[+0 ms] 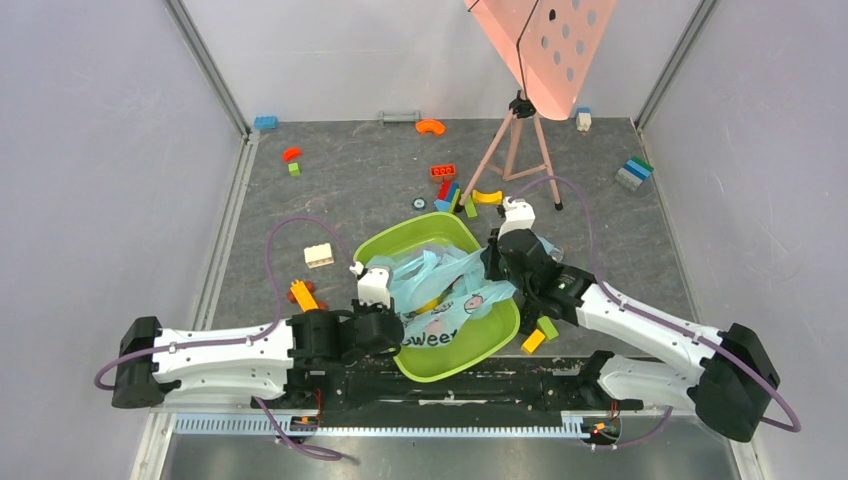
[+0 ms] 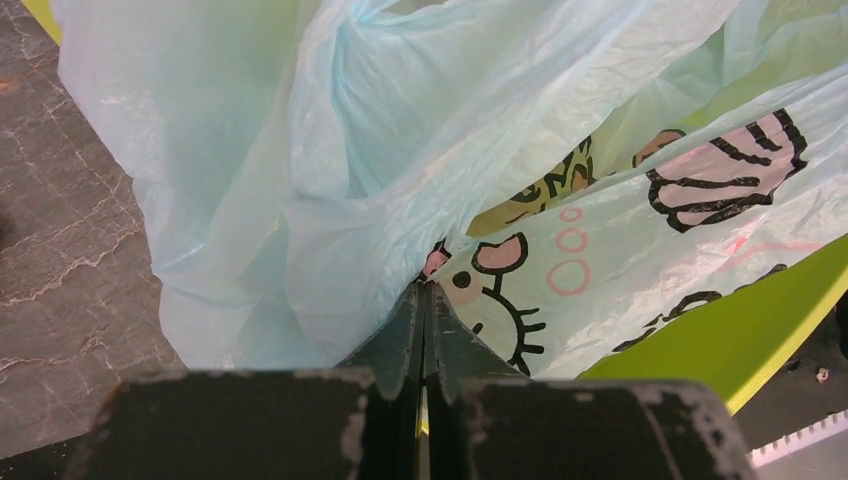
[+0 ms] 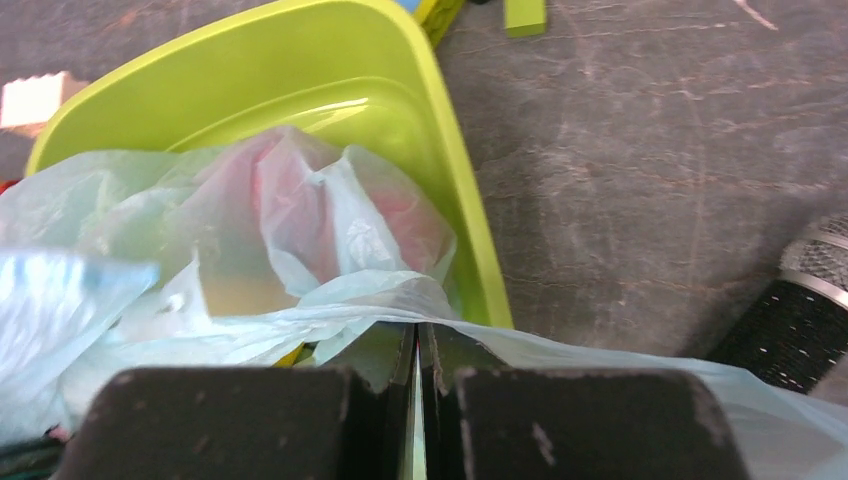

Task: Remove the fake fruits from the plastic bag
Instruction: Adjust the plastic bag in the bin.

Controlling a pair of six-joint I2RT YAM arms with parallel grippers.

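The green tub (image 1: 391, 243) sits at the near edge of the grey, marbled worktop (image 1: 350, 190), its near rim close to the black rail between the two arm bases. The plastic bag (image 1: 445, 290) lies crumpled inside the tub, and its printed side lies just short of the near rim. The left end effector (image 2: 424, 300) comes in from the tub's left side with its jaws pressed together on a fold of the bag's film. The right end effector (image 3: 417, 335) comes in from the right rim, its jaws likewise closed tight on a strip of film stretched across their tips. In the right wrist view, a red fruit (image 3: 300, 195) shows as a blur through the film, against the tub's far wall. Bare worktop lies open to the left of the tub and beyond its right rim. A green block (image 1: 547, 327) and an orange block (image 1: 533, 341) lie just beside the right rim. A pink tripod (image 1: 515, 150) holding a perforated pink panel (image 1: 545, 50) stands close behind the tub. More blocks are scattered towards the back, among them a cream one (image 1: 319, 255). Pale grey walls (image 1: 100, 150) close in the sides and back.
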